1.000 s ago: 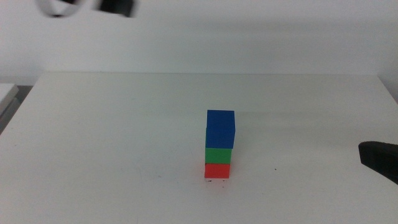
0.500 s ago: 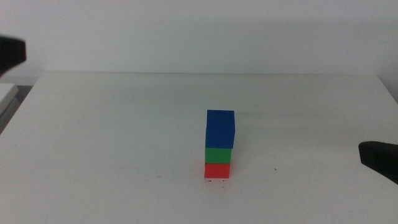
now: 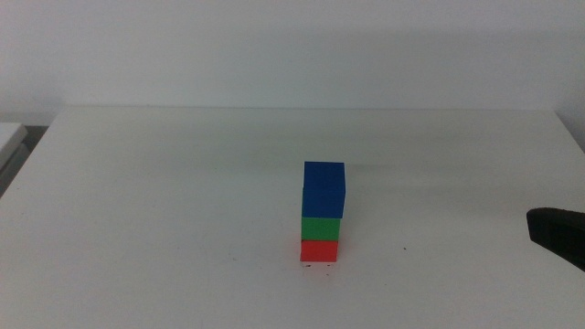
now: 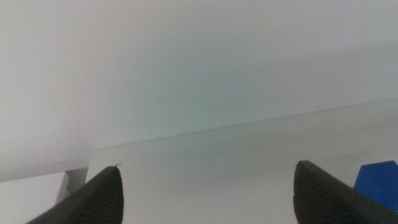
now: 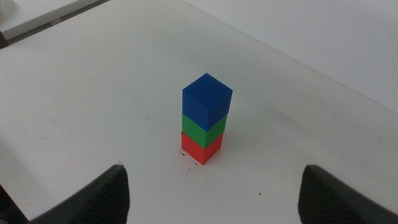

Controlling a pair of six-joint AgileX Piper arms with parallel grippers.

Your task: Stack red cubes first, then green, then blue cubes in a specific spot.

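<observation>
A stack stands near the table's middle front: the red cube at the bottom, the green cube on it, the blue cube on top. Tiny black marks of the spot show at the red cube's base. The right wrist view shows the same stack: red, green, blue. My right gripper is open and empty, well back from the stack; its tip shows at the right edge. My left gripper is open and empty, out of the middle view; a blue cube corner shows beside one jaw.
The white table has a far edge against a pale wall. A light-coloured object sits just off the table's left edge. A small black speck lies right of the stack.
The left arm has drawn away: it was at the top left a second ago, at the left edge half a second ago, and is out of the middle view now. Stack and right gripper unmoved.
</observation>
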